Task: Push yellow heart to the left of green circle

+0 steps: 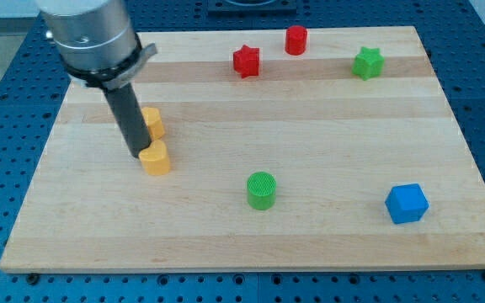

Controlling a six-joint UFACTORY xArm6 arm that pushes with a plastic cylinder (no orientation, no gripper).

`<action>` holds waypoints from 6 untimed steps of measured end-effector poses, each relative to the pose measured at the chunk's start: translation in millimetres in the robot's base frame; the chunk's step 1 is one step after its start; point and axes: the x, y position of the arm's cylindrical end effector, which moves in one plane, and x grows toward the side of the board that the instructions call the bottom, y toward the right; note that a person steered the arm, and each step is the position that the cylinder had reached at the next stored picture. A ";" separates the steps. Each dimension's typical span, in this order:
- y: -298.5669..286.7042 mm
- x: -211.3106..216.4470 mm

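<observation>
The yellow heart [155, 158] lies on the wooden board [251, 236] at the view's left of centre. The green circle [261, 190] stands lower and to the view's right of it, well apart. My tip [139, 156] is at the heart's left edge, touching or almost touching it. The rod rises from there to the arm's grey housing [89, 34] at the view's top left. A second yellow block [152, 123] sits just above the heart, partly hidden behind the rod; its shape is unclear.
A red star [246, 61] and a red cylinder [296, 39] sit near the view's top centre. A green star [367, 63] is at the top right. A blue cube [407, 204] is at the lower right.
</observation>
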 end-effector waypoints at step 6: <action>98.2 54.5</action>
